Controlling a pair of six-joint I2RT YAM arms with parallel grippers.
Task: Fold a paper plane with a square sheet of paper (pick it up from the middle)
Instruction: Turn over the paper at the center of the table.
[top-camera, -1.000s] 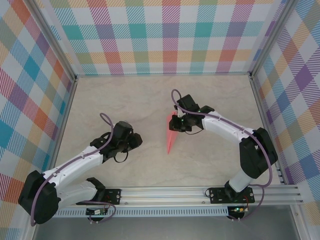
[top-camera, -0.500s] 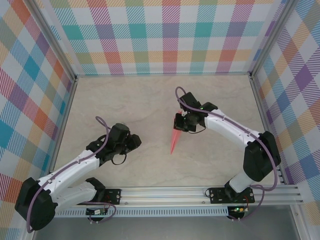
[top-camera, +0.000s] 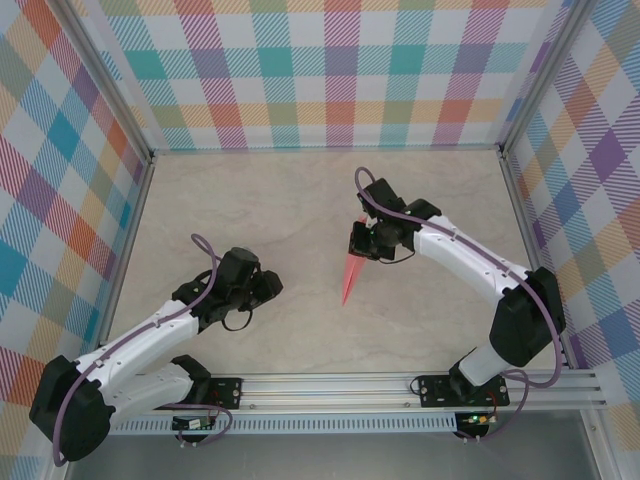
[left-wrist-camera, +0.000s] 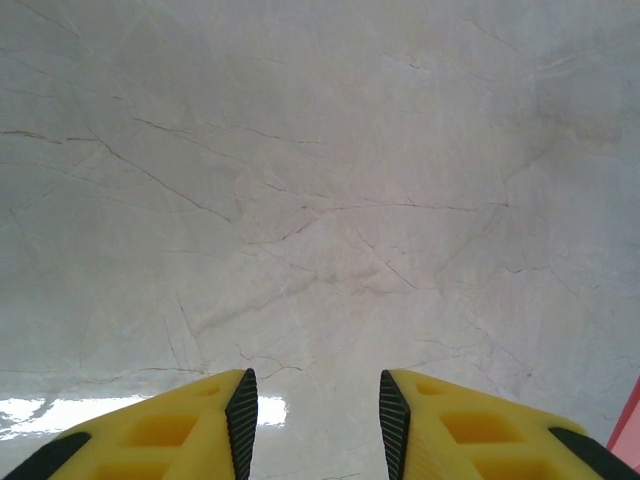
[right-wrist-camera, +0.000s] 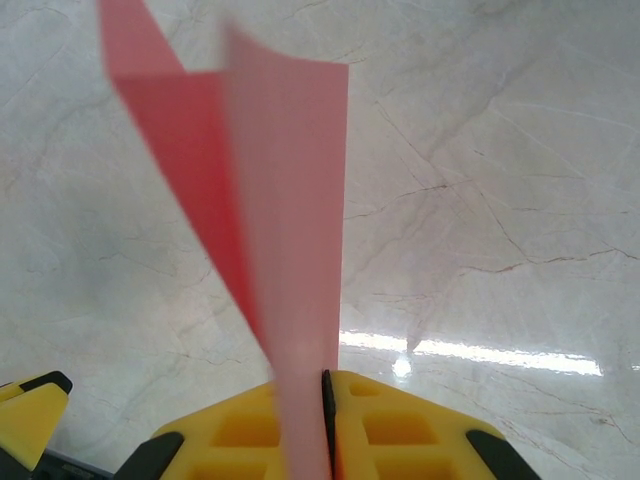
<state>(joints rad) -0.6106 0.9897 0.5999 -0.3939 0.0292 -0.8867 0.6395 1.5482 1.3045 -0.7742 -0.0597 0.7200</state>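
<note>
The salmon-pink paper is folded into a narrow pointed paper plane (top-camera: 349, 274). It hangs over the middle of the table with its tip pointing toward the near edge. My right gripper (top-camera: 366, 245) is shut on its wide end. In the right wrist view the paper plane (right-wrist-camera: 285, 250) rises from between the closed yellow fingers (right-wrist-camera: 400, 430), its folded layers spreading upward. My left gripper (top-camera: 262, 287) sits to the left of the plane, apart from it. In the left wrist view the left gripper (left-wrist-camera: 312, 420) is open over bare table. A pink corner of the paper (left-wrist-camera: 628, 435) peeks in at the lower right.
The marble-patterned table (top-camera: 300, 200) is enclosed by checked walls at the back (top-camera: 330, 70), left and right. A metal rail (top-camera: 400, 385) carrying both arm bases runs along the near edge.
The right gripper has moved slightly right and away from the arm bases with the plane in it. The left arm has drawn back a little toward its base and its jaws have spread slightly.
</note>
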